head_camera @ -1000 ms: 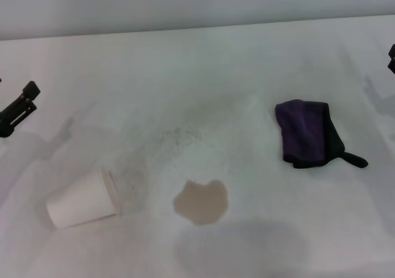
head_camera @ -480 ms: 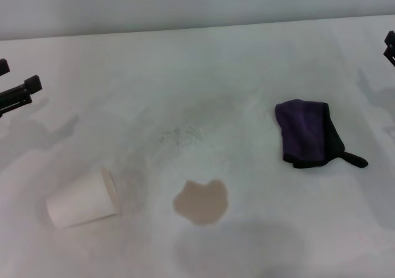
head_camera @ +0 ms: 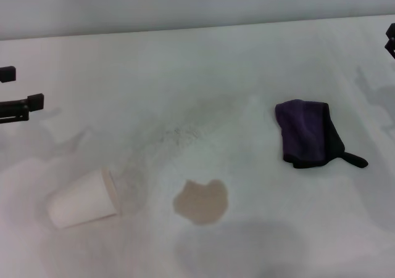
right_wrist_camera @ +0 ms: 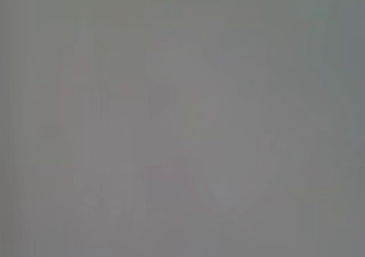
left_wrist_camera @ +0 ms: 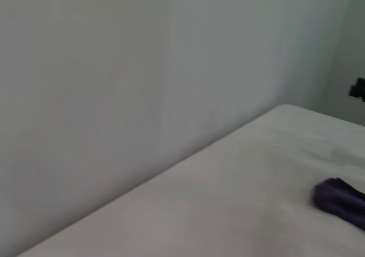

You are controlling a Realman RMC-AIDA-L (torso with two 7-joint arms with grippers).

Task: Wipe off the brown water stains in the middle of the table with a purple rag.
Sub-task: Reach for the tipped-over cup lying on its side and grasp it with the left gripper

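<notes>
The purple rag (head_camera: pixel 305 133) lies folded on the right of the white table (head_camera: pixel 203 74), its black tab pointing right. It also shows in the left wrist view (left_wrist_camera: pixel 340 200). The brown water stain (head_camera: pixel 200 202) is a tan puddle near the front middle, left of the rag and apart from it. My left gripper (head_camera: pixel 20 87) hovers at the far left edge, open and empty, far from both. My right gripper (head_camera: pixel 390 40) shows only as a black bit at the far right edge, behind the rag. The right wrist view is a blank grey.
A white paper cup (head_camera: pixel 83 199) lies on its side at the front left, its mouth toward the stain. Faint grey smudges run across the table's middle. A pale wall (left_wrist_camera: pixel 142 69) stands behind the table's far edge.
My left gripper has moved up and toward the left edge and turned, and its fingers still stand apart. The right gripper has shifted slightly at the right edge. Rag, stain and cup have not moved.
</notes>
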